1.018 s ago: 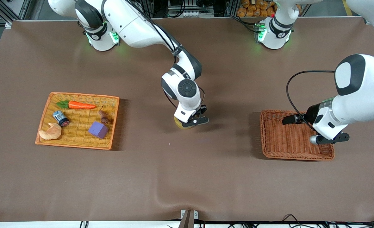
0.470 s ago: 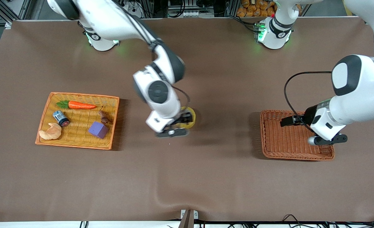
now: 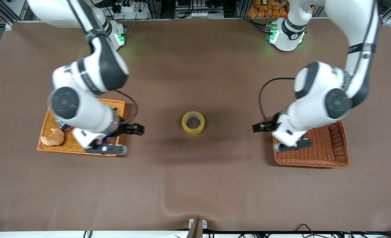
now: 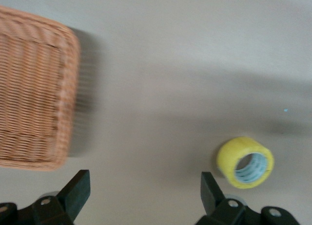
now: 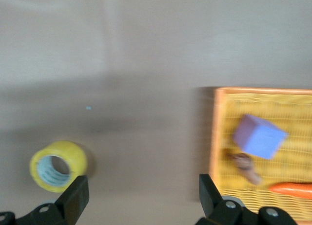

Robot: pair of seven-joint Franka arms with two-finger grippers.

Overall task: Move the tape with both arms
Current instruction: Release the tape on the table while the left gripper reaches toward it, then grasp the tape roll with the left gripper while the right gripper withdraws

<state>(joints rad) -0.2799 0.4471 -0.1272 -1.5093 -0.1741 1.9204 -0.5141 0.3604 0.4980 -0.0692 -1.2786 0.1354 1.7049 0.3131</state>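
Observation:
The yellow tape point(image 3: 193, 122) lies flat on the brown table at its middle, free of both grippers. It also shows in the left wrist view point(image 4: 245, 161) and the right wrist view point(image 5: 57, 165). My right gripper point(image 3: 104, 149) is open and empty, up over the edge of the yellow tray point(image 3: 43, 145) that faces the tape; its jaws point(image 5: 141, 191) stand wide apart over bare table. My left gripper point(image 3: 293, 145) is open and empty over the edge of the brown basket point(image 3: 327, 158) that faces the tape; its jaws point(image 4: 145, 186) stand wide apart.
The yellow tray holds a croissant point(image 3: 52, 137), a small can point(image 3: 63, 125), a purple cube point(image 5: 258, 136), a carrot point(image 5: 292, 188) and a small brown thing point(image 5: 243, 164). The brown basket point(image 4: 34, 118) is empty. The right arm hides much of the tray in the front view.
My right gripper let go of the tape at the table's middle and swung back to the yellow tray. My left gripper moved from over the basket's middle toward the tape.

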